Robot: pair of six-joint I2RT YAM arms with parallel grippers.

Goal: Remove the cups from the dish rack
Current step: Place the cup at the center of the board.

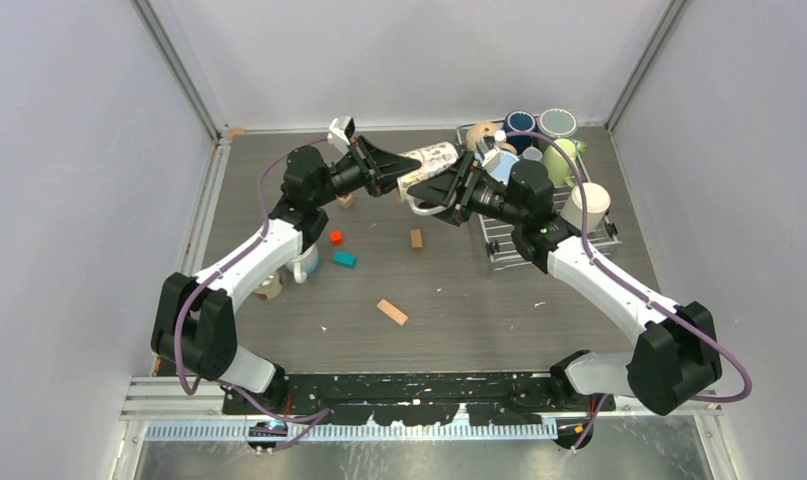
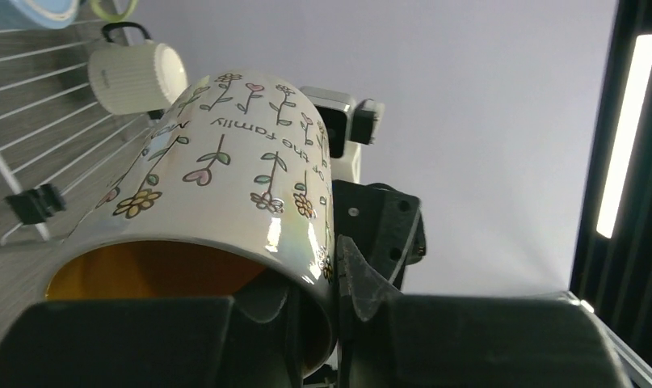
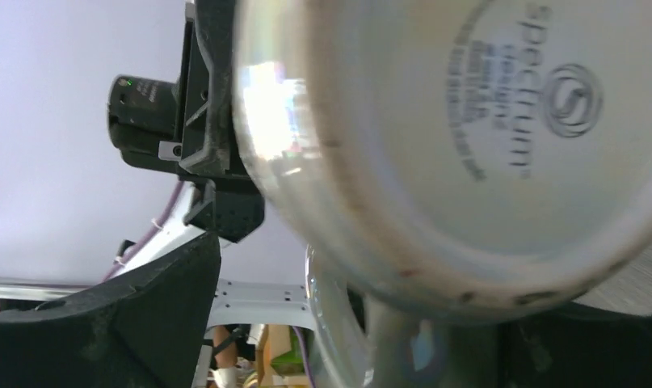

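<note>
The left gripper (image 1: 397, 180) is pictured clamped on the rim of a flower-patterned mug (image 1: 429, 158), with one finger set inside the orange-lined mouth and the other pressed against the outer wall. The mug is held on its side in the air above the table (image 1: 459, 300), between the two arms and just left of the dish rack (image 1: 499, 245). Its stamped base is turned toward the right gripper (image 1: 427, 192), whose jaws are spread wide on either side of it; a gap is seen beside one finger, and contact at the other cannot be told. In the rack behind, a navy mug (image 1: 520, 123), a grey-green mug (image 1: 557, 122), a lime-green mug (image 1: 559, 160) and a white ribbed mug (image 1: 586, 205) are gathered. A red block (image 1: 335, 237), a teal block (image 1: 344, 260) and a brown block (image 1: 416, 239) are scattered on the table.
</note>
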